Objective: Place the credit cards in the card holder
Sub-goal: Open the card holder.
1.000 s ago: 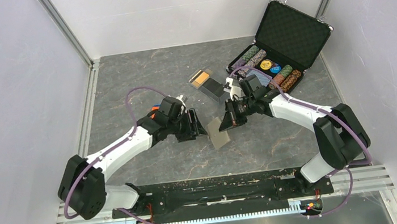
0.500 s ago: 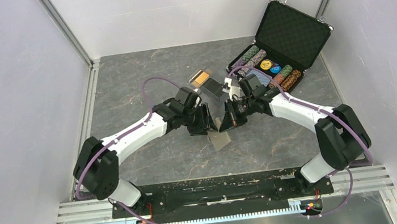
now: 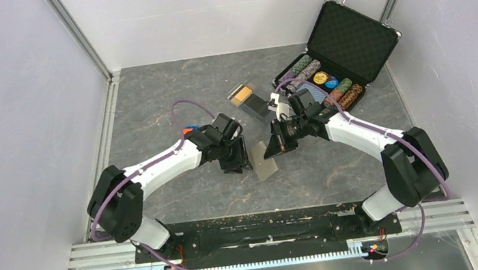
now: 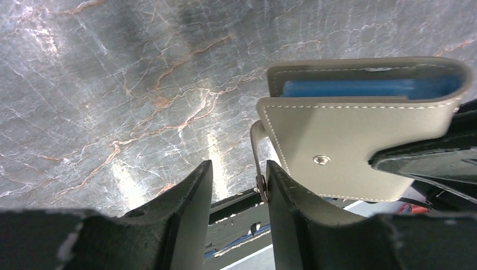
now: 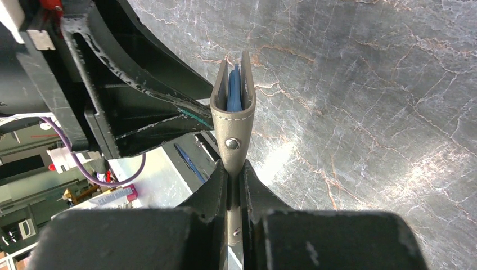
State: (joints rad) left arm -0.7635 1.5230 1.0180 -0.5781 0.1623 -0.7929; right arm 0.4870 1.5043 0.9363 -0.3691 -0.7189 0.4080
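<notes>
So my R gripper is clenched on the holder's edge, mid-table. L gripper is agape beside its side edge, w/ open tabletop toward the near edge.

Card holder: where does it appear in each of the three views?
Top external: card holder near centre, slightly right.
Left wrist: card holder fills the right half, blue lining on top.
Right wrist: card holder at centre, edge-on.
Shared landmark: the right gripper clamping it.
</notes>
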